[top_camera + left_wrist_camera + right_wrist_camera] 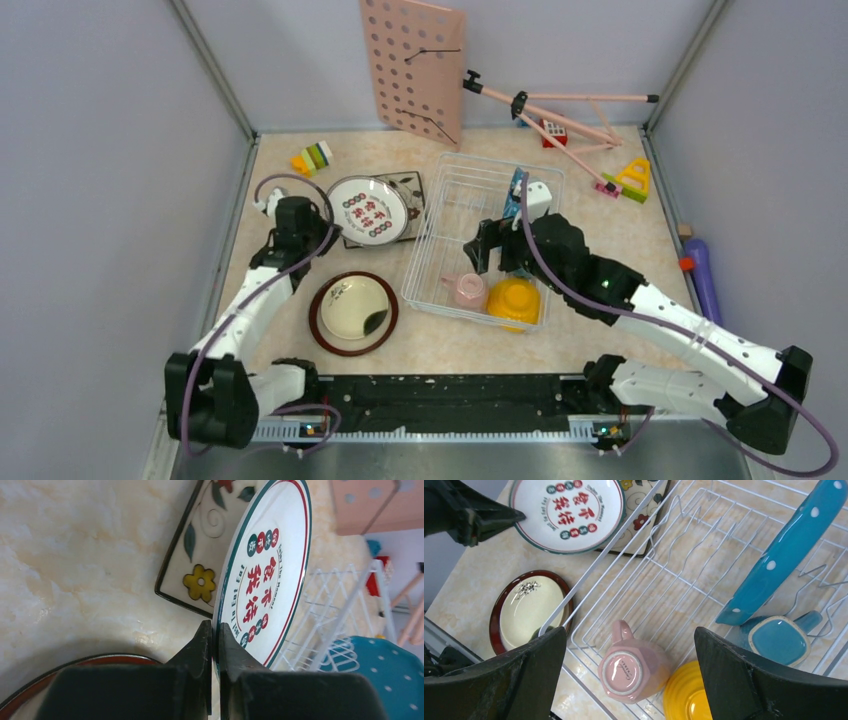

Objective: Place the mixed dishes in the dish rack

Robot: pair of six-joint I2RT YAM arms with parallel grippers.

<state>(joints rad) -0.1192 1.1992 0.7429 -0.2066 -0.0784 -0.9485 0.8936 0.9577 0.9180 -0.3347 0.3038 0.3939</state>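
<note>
Left gripper (pixel 214 630) has its two black fingers pinched onto the near rim of the round white plate with red and green characters (pixel 265 575). That plate overlaps the square floral plate with a dark border (pixel 200 555) behind it. The right gripper (pixel 629 632) hangs over the large white wire dish rack (pixel 425 225), fingers spread wide with nothing between them.

The surface is a beige marbled tabletop (pixel 460 345), walled by plain grey panels on a metal frame. A pink pegboard (pixel 415 65) leans at the back, with a pink folding stand (pixel 560 115) and small colourful toy blocks (pixel 312 157) nearby. The round brown-rimmed plate with a cream centre (pixel 353 313) lies on the table just left of the rack.

Inside the rack, the pink cup (pixel 634 667) sits base up at the near edge, and the ribbed yellow bowl (pixel 514 300) touches it. The blue polka-dot plate (pixel 784 555) stands on edge toward the far right.

Only the right wrist view shows the blue-grey mug (pixel 780 639) below that plate; overhead, the arm covers it. Only the left wrist view shows the fingers tight on the rim
</note>
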